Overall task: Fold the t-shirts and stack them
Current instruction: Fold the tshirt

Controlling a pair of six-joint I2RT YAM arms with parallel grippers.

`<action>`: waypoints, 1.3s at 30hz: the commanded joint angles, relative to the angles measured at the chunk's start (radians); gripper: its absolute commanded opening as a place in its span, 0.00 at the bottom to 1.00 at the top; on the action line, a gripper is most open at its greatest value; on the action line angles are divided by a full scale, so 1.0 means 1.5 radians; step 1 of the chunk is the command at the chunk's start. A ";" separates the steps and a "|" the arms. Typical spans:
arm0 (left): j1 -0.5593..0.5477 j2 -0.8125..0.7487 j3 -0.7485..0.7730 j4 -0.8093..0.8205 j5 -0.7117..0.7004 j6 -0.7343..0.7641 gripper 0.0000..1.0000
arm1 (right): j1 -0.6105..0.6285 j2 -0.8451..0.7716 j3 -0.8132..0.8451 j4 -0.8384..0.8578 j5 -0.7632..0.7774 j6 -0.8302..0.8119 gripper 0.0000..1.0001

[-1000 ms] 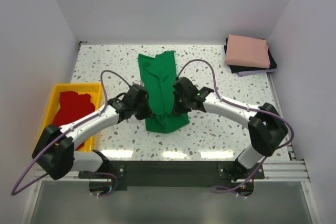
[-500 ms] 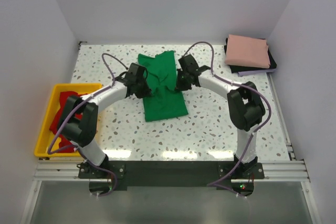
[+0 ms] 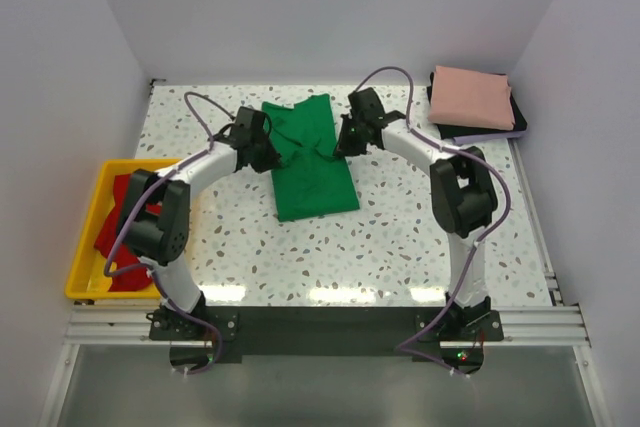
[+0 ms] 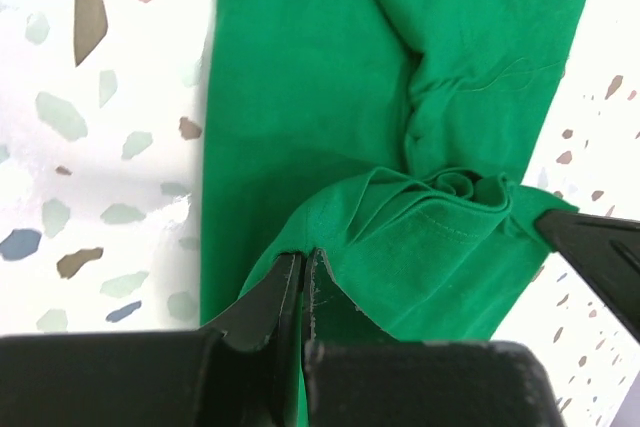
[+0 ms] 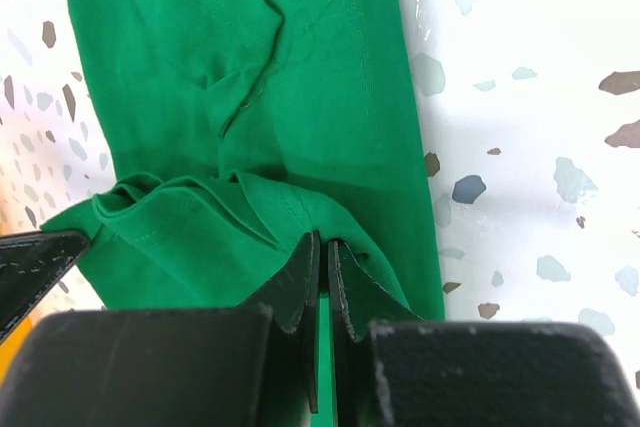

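Plainly, both arms have a hold of the bright green cotton t-shirt point(image 3: 312, 175), which lies as a long strip in the middle of the white speckled tabletop point(image 3: 400, 237). The left gripper point(image 4: 302, 265) is clamped on one corner of a raised edge, and the right gripper point(image 5: 322, 250) is clamped on the opposite corner. Between them the lifted cloth sags and bunches.

The main risk is the thin bite. Each pair of fingers pinches only the very edge, so a sharp pull could slide the cloth out and drop the fold halfway. The slack bunch between the grippers could also land as a ridge rather than a flat layer. A twisted crease runs down the middle of the shirt and would be trapped under the fold. If one arm travels further than the other, the fold would come out skewed.

How many layers each pinch holds cannot be told. Nor is it clear which end of the shirt is raised.

The red crumpled t-shirt point(image 3: 122, 215) sits in the yellow plastic tray point(image 3: 100, 179), partly covered by the left arm. The salmon pink folded t-shirt point(image 3: 472, 97) rests at the far right on dark folded cloth point(image 3: 518, 119) of unclear kind.
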 commanded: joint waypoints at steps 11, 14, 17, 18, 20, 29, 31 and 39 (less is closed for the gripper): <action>0.029 0.071 0.065 0.062 0.025 0.035 0.00 | -0.041 0.051 0.081 0.014 -0.042 -0.008 0.00; 0.040 0.077 0.065 0.078 0.026 0.035 0.00 | -0.053 0.074 0.099 0.017 -0.059 -0.016 0.05; 0.046 0.081 0.060 0.115 0.038 0.040 0.08 | -0.070 0.085 0.118 0.024 -0.091 -0.026 0.18; 0.047 0.082 0.060 0.122 0.043 0.049 0.19 | -0.077 0.085 0.122 0.023 -0.093 -0.032 0.30; 0.051 0.081 0.062 0.133 0.046 0.054 0.32 | -0.083 0.075 0.129 0.023 -0.097 -0.037 0.38; 0.050 -0.003 0.025 0.163 0.034 0.069 0.48 | -0.091 -0.039 0.039 0.058 -0.042 -0.069 0.56; 0.022 -0.007 0.041 0.152 0.026 0.077 0.42 | -0.077 -0.057 0.013 0.062 -0.032 -0.078 0.52; -0.047 0.061 0.102 0.161 0.077 0.085 0.08 | 0.006 -0.005 0.063 0.048 0.019 -0.114 0.41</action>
